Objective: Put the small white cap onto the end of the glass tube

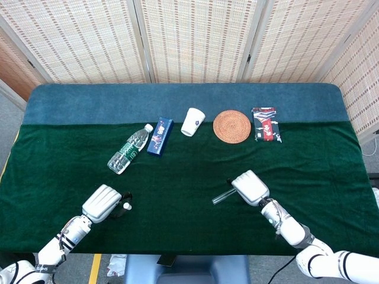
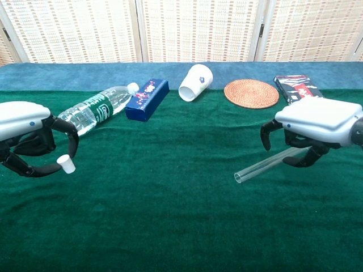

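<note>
Cap (image 2: 68, 165): pinched in your left hand (image 2: 29, 139), table's 8 o'clock. Tube (image 2: 258, 168): lying on cloth, 5 o'clock; your right hand (image 2: 316, 127) over it, fingers curled, grip unclear. Capping not done.

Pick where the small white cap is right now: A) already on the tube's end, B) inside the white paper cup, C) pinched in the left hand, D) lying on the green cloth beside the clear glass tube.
C: the small white cap sits at the left hand's fingertips, far from the clear glass tube.

The water bottle (image 2: 95, 112) label's white script is illegible.
</note>
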### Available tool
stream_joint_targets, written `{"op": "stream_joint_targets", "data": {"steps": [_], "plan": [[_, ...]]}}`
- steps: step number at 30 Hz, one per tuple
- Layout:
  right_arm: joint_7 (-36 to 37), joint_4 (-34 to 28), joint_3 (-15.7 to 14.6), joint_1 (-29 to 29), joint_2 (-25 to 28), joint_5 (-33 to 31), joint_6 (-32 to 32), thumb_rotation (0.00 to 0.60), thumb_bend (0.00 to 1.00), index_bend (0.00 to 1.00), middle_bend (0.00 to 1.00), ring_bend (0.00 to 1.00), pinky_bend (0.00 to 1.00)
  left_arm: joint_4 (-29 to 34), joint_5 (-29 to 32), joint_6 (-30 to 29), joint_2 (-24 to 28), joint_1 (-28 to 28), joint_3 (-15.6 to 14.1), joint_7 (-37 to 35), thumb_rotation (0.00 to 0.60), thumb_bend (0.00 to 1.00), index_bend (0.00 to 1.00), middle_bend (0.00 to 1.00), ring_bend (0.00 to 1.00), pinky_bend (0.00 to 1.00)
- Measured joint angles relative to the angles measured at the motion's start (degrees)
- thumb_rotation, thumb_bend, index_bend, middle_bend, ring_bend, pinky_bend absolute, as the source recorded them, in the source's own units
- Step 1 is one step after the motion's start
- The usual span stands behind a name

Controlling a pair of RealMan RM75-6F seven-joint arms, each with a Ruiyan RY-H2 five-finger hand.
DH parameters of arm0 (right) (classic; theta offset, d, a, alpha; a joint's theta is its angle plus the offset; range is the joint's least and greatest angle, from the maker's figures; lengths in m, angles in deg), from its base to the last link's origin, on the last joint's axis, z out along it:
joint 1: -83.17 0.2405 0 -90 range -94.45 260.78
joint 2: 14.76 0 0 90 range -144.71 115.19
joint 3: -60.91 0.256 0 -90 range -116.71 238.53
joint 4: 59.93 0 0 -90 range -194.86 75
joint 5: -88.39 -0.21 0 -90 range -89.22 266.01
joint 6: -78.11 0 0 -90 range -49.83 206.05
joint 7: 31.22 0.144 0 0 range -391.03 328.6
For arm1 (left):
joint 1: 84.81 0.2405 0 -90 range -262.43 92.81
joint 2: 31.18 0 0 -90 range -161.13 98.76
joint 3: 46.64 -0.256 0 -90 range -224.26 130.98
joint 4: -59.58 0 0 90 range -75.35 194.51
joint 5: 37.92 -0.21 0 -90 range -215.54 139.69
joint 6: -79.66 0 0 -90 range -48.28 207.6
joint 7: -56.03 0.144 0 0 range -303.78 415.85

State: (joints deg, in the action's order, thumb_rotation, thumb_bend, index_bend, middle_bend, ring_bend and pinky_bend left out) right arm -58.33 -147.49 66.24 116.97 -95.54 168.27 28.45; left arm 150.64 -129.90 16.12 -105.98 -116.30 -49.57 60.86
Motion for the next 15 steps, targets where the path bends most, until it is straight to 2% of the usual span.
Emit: {"op": "stream_joint_targets", "data": {"steps": [15], "plan": [[-1.01,4.29,-1.24,1.55,-2.59,-2.42,-0.46,0.6,0.41,0.41,1.0,1.0,1.0,-0.8,0.05,0.66,-0.87,0.03,0.09,-0.34,0.6,0.53,0.53,1.0,0.88,0.8]]}}
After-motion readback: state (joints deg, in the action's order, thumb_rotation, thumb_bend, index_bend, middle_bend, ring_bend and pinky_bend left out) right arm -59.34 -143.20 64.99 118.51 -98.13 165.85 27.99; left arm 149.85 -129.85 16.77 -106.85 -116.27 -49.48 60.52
